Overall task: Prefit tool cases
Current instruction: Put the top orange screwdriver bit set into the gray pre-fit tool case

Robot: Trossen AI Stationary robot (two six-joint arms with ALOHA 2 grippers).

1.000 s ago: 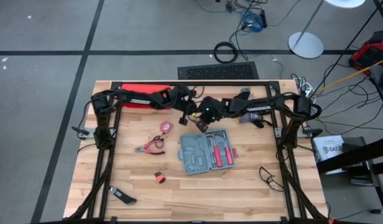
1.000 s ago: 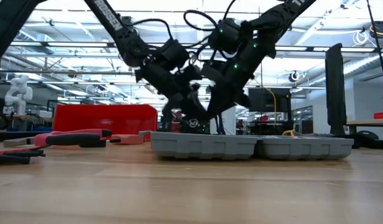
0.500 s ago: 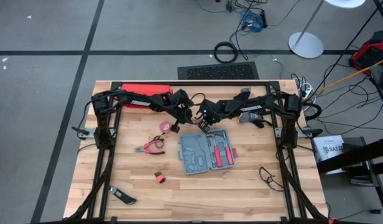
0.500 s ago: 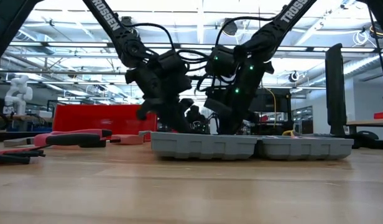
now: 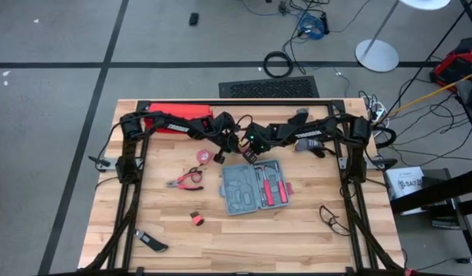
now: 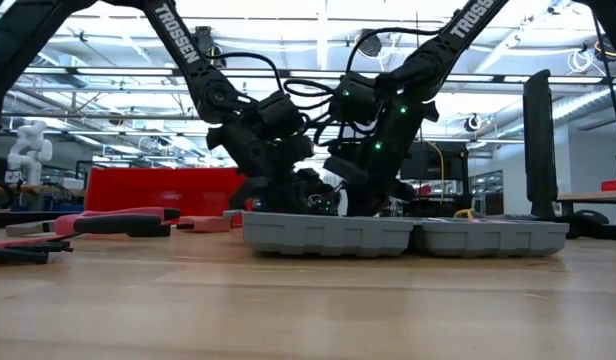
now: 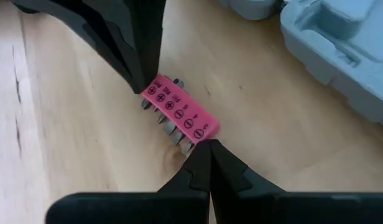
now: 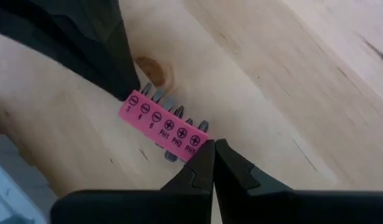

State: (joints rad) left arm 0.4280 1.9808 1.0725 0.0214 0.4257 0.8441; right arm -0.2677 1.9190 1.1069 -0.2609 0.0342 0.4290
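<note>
Where both closed grippers, left (image 7: pixel 204 146) and right (image 8: pixel 210 146), meet beside the open blue-grey plastic tool case (image 5: pixel 254 186), a pink bit strip (image 8: pixel 165 129) reads "PH1".

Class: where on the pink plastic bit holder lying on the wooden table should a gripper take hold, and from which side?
Probably from above, on the two short ends of the pink plastic bit holder: it lies flat, and bits jut from one long edge. The shut left gripper and right gripper sit at those ends.
</note>
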